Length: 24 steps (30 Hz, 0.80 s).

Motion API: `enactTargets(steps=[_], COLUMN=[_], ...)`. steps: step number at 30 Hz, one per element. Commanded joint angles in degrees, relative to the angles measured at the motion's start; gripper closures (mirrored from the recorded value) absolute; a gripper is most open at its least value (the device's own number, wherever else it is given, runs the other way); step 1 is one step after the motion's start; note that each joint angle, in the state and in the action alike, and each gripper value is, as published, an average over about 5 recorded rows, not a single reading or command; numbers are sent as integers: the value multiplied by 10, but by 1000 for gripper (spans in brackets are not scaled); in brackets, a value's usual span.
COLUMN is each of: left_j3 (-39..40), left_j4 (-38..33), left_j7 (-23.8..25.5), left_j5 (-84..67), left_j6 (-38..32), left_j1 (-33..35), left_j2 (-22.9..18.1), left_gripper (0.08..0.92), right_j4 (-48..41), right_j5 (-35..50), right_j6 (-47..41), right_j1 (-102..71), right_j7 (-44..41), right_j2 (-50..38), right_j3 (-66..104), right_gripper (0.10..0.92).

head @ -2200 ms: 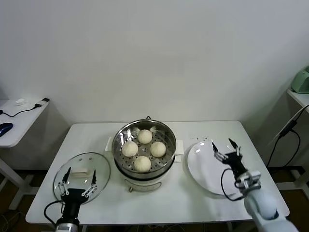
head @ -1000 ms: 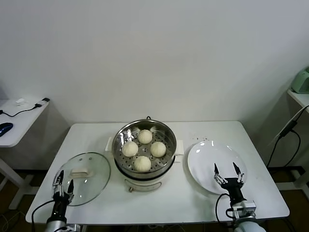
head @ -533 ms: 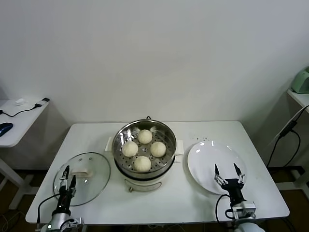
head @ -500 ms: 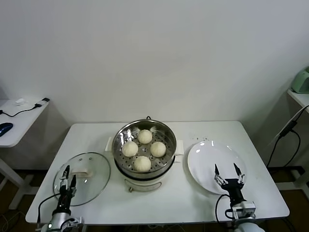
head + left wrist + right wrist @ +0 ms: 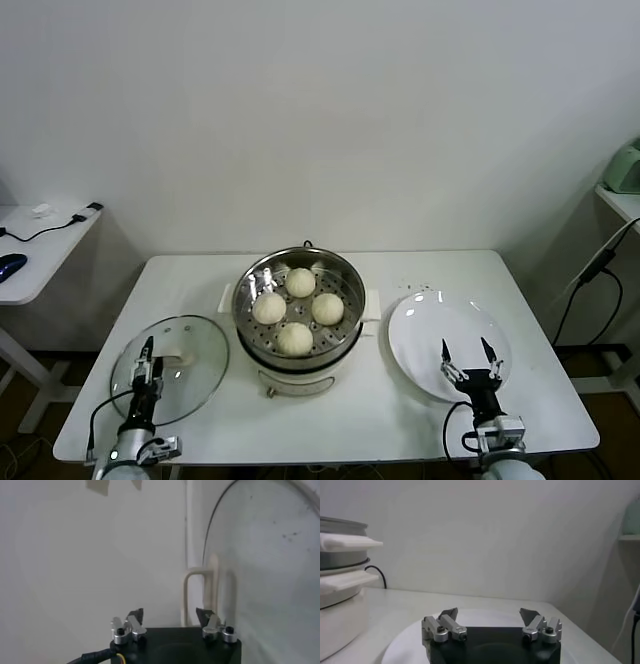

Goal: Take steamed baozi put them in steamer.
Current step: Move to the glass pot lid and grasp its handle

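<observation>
The steamer point(image 5: 345, 283), a shiny steel pot on a cream-white base, stands at the table's middle. Four cream-white baozi lie on its perforated tray: one at the back point(image 5: 300, 282), one left point(image 5: 268, 308), one right point(image 5: 327, 308), one in front point(image 5: 294, 339). My left gripper point(image 5: 147, 360) is open and empty, low over the glass lid point(image 5: 190, 375); the left wrist view point(image 5: 170, 615) shows the lid's white handle point(image 5: 210, 590) just ahead. My right gripper point(image 5: 467, 358) is open and empty over the white plate point(image 5: 430, 335); its wrist view point(image 5: 489, 613) shows the steamer's side point(image 5: 340, 540).
The white table point(image 5: 330, 420) carries lid, steamer and plate. A side table point(image 5: 40, 250) with a mouse and cable stands at the left. A dark cable point(image 5: 598, 268) hangs at the right below a green object point(image 5: 625, 165).
Both arms have dropped low toward the table's front edge. In the last second my left gripper shifted right and up over the lid. My right gripper barely moved.
</observation>
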Motion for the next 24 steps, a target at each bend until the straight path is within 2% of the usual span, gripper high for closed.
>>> enactTargets(steps=[1, 17, 20, 24], left_j3=[-1, 8, 6, -2], left_j4=[1, 18, 15, 0], left_j7=[6, 3, 2, 1], left_j5=[1, 3, 1, -7], left_j6=[5, 18, 18, 10], left_j1=[-5, -14, -16, -16], left_j2=[4, -14, -19, -27], left_gripper=[363, 821, 866, 868], right_j4=[1, 2, 5, 14], right_j5=[-3, -6, -6, -6], right_j6=[0, 1, 2, 1], right_j1=[-1, -2, -6, -12], right_j7=[1, 0, -1, 0], right_j2=[2, 9, 9, 9], right_j3=[1, 2, 3, 7], right_gripper=[203, 203, 203, 203])
